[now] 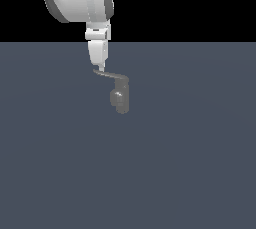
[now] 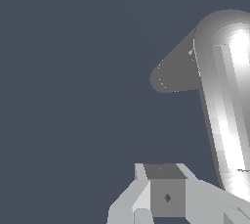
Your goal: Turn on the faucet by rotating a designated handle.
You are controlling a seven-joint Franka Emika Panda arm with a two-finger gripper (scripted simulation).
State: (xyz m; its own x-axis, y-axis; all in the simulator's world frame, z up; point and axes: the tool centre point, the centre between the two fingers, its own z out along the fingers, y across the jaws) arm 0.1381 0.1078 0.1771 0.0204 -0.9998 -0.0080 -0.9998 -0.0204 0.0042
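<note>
gripper (image 1: 101, 68) meets the handle (image 1: 107, 74) tip (faucet (image 1: 120, 97) below).

grey faucet (image 1: 120, 98), white hand (image 1: 101, 68), slate floor (image 1: 190, 163)

grey handle (image 2: 227, 100) close up, pincer (image 2: 166, 196) beside

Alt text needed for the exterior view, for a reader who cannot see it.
A white robot arm reaches down so its gripper tip meets the outer end of the thin handle atop a small grey faucet. The faucet stands alone on a plain blue-grey floor under a black background.
</note>
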